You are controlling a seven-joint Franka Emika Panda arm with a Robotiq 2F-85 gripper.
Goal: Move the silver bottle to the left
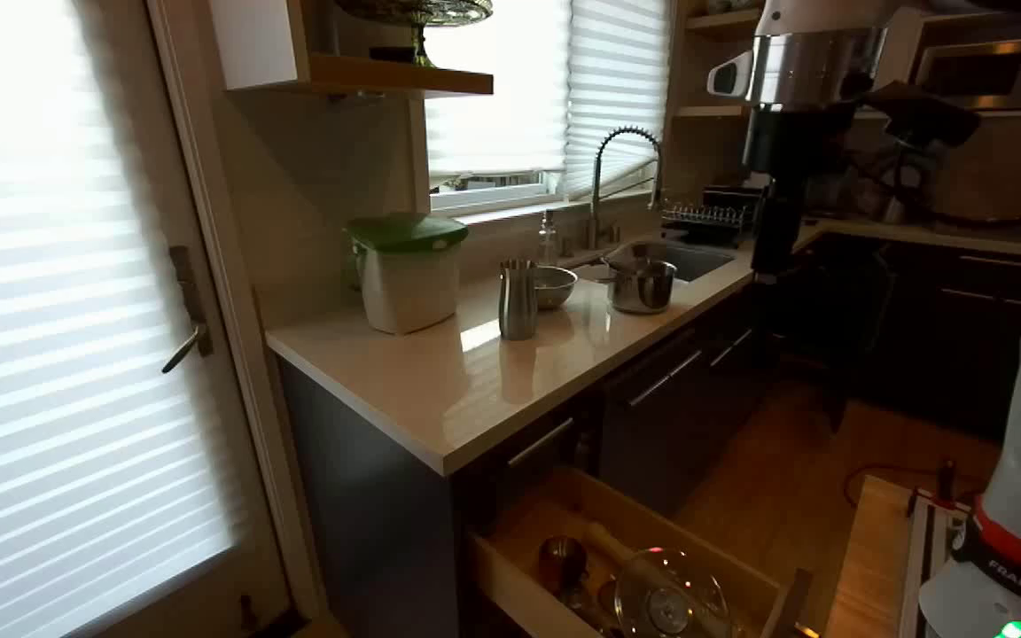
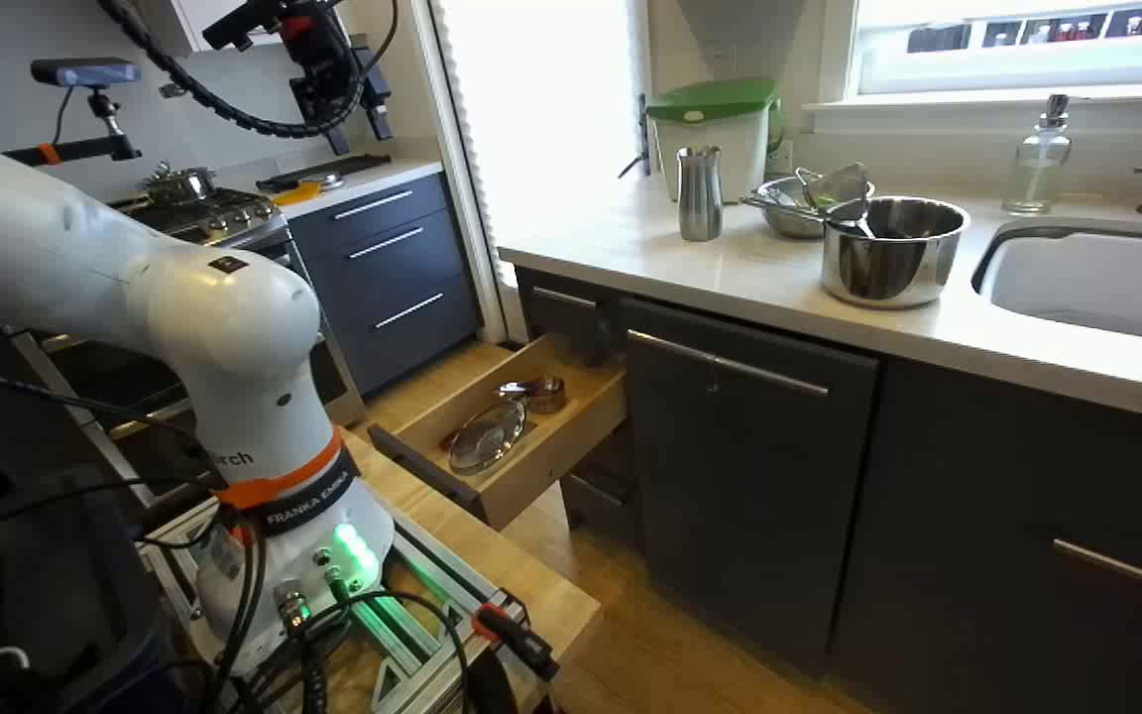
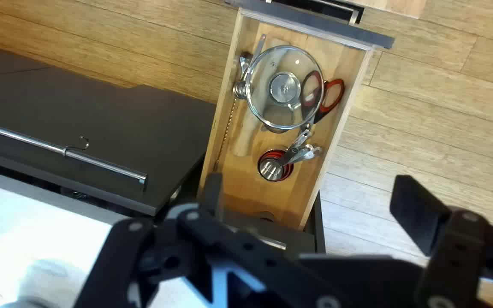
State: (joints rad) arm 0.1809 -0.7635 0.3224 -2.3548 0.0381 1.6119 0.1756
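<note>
The silver bottle (image 1: 518,299) stands upright on the white countertop (image 1: 369,372). It is between the white tub with green lid (image 1: 410,283) and the shallow metal bowl (image 1: 557,288). In an exterior view the bottle (image 2: 700,193) stands in front of the tub and left of the bowl. My gripper (image 2: 360,137) hangs in the air well apart from the bottle; it also shows dark in an exterior view (image 1: 772,266). In the wrist view the gripper (image 3: 308,194) is open, its fingers wide apart with nothing between them. I cannot make out the bottle in the wrist view.
An open wooden drawer (image 3: 246,188) juts out below the counter, holding a glass lid (image 3: 284,87), red-handled scissors (image 3: 334,96) and a cup (image 3: 271,169). A steel pot (image 2: 893,253) stands by the sink (image 2: 1086,288). A wall shelf (image 1: 395,78) hangs above the tub.
</note>
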